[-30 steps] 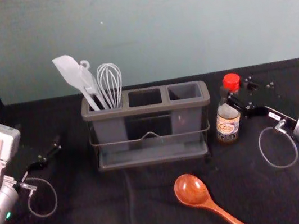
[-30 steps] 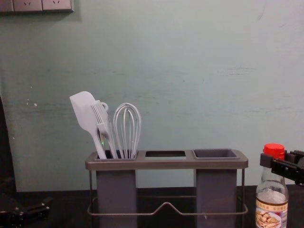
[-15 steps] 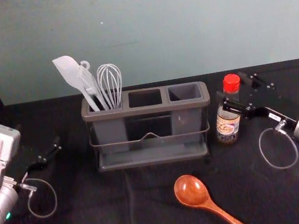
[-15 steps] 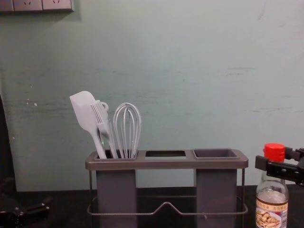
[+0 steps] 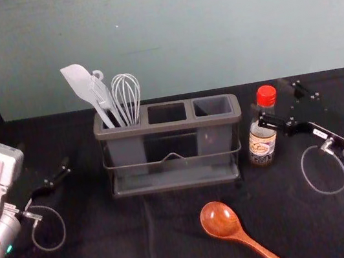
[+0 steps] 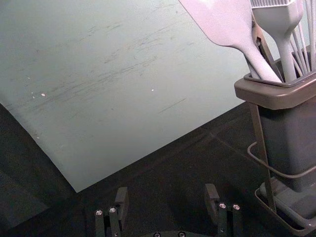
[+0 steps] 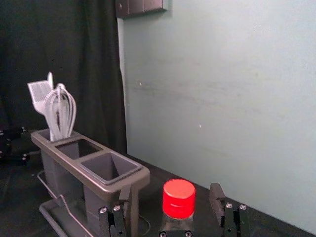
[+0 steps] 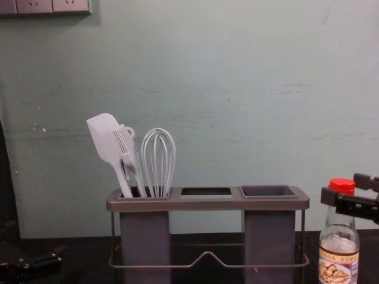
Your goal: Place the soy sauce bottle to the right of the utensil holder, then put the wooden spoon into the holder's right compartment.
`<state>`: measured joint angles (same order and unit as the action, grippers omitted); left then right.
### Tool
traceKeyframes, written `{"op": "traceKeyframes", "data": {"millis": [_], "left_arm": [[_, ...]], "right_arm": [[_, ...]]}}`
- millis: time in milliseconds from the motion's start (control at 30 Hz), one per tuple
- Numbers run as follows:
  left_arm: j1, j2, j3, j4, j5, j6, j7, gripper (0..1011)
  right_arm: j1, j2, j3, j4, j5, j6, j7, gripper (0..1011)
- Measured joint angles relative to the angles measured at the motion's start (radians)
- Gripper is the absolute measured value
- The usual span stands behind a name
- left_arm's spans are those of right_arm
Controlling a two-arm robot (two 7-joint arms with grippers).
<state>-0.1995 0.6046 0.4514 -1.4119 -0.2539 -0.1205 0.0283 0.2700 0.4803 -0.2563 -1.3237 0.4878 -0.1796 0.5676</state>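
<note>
1. Soy sauce bottle (image 5: 261, 144), clear glass with a red cap and printed label: it stands upright on the surface (image 5: 111, 243), which is covered in black cloth, just beside the utensil holder on its right, with a small gap between them.
2. The right tool (image 5: 278, 104) is at the bottle's neck, its fingers spread apart. In the head view and chest view, one finger reaches across the front of the neck; in the right wrist view, the red cap sits between the two fingers with space on both sides.
3. The left tool (image 5: 65, 164) is parked to the left of the holder, over the surface; the left wrist view shows its fingers well apart.
4. The utensil holder (image 5: 169, 128), grey plastic with a brownish rim and thin wire rail, has three compartments. A white flat spatula (image 5: 78, 81), a white comb-headed utensil (image 8: 126, 148) and a white wire whisk (image 5: 126, 97) stand in the left one.
5. The reddish-brown wooden spoon (image 5: 219, 220) lies in front of the holder, bowl toward it, handle slanting nearer and to the right.
</note>
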Motion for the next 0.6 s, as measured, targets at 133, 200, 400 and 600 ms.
{"op": "traceKeyframes", "data": {"millis": [133,200,400,600], "left_arm": [[0.000,0.000,0.000,0.000,0.000,0.000,0.000,1011],[0.000,0.000,0.000,0.000,0.000,0.000,0.000,1012],[0.000,0.000,0.000,0.000,0.000,0.000,0.000,1011],[0.000,0.000,0.000,0.000,0.000,0.000,0.000,1011]], "right_arm": [[-0.027,0.014,0.018,-0.046,0.005,-0.016,0.000,1003],[-0.046,0.024,0.031,-0.080,0.009,-0.029,0.000,1003],[-0.100,0.060,0.077,-0.179,0.017,-0.059,-0.007,1003],[-0.151,0.101,0.107,-0.275,0.039,-0.085,0.031,1003]]}}
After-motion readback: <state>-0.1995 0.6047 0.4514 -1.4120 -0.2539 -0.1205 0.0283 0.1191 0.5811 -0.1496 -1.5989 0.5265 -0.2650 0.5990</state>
